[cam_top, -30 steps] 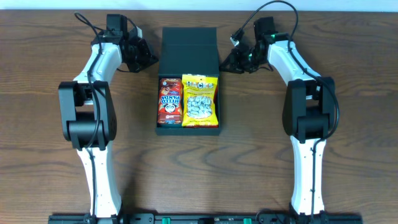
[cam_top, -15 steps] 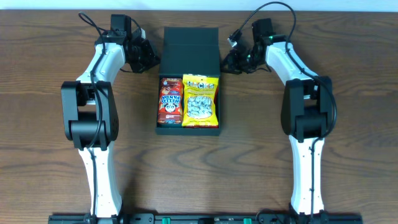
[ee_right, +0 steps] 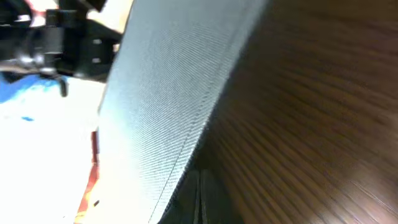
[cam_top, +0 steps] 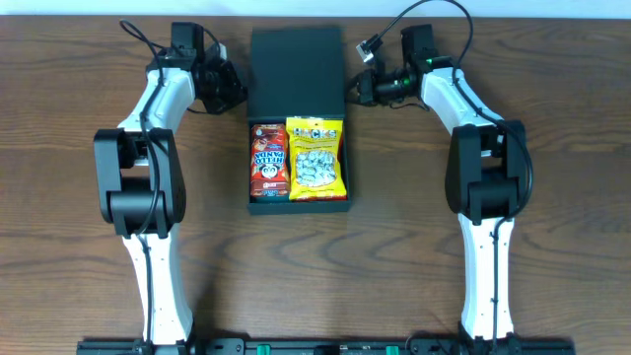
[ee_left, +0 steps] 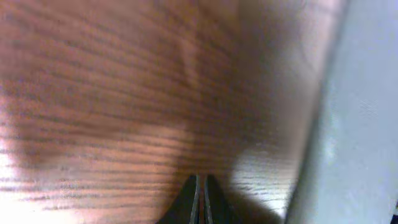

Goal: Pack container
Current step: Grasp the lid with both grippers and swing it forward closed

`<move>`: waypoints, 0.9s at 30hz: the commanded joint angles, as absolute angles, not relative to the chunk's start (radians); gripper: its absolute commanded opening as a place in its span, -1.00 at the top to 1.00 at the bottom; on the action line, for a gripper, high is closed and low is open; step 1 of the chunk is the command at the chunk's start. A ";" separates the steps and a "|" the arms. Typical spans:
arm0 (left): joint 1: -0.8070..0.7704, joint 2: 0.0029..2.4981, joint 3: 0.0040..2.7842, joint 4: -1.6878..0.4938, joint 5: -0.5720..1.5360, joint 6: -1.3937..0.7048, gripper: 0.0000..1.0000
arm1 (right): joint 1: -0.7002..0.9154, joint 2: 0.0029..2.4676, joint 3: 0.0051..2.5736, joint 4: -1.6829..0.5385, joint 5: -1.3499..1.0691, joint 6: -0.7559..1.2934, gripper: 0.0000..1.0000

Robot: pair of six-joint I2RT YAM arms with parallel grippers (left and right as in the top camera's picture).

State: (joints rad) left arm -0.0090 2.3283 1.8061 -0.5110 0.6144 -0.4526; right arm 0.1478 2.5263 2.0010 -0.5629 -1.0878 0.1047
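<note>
Though dark, wood-grain table (cam_top: 394, 256) beneath open container (cam_top: 296, 61).

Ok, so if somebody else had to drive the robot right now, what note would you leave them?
Left end effector: shut, holding nothing, beside the left edge of the lid.
Right end effector: shut, holding nothing, tucked at the lid's right edge.
Container: between the arms, lid open on the far side.
Done: red snack box and yellow snack packet lie side by side inside.
Left: probably fold the lid over and shut it.
</note>
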 commanded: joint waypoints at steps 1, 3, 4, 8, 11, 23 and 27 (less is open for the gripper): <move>-0.003 2.334 1.809 -0.479 0.707 -0.461 0.88 | 0.162 2.537 1.998 -0.552 -1.256 0.088 0.97; 0.007 2.334 1.809 -0.445 0.758 -0.461 0.88 | 0.162 2.537 1.998 -0.552 -1.273 0.088 0.97; 0.012 2.334 1.809 -0.430 0.784 -0.461 0.88 | 0.162 2.537 1.998 -0.549 -1.283 0.088 0.97; 0.032 2.334 1.809 -0.373 0.879 -0.451 0.88 | 0.162 2.537 1.998 -0.513 -1.346 0.088 0.97; 0.044 2.334 1.809 -0.345 0.941 -0.441 0.88 | 0.162 2.537 1.999 -0.491 -1.388 0.088 0.97; 0.104 2.334 1.809 -0.234 1.209 -0.441 0.88 | 0.162 2.537 1.999 -0.406 -1.560 0.117 0.96; 0.111 2.334 1.809 -0.230 1.263 -0.415 0.89 | 0.162 2.536 1.999 -0.403 -1.560 0.158 0.97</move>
State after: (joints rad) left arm 0.1059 2.3283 1.8061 -0.2337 1.1774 -0.4438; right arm 0.1490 2.5275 2.0010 -0.4046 -1.4780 0.1249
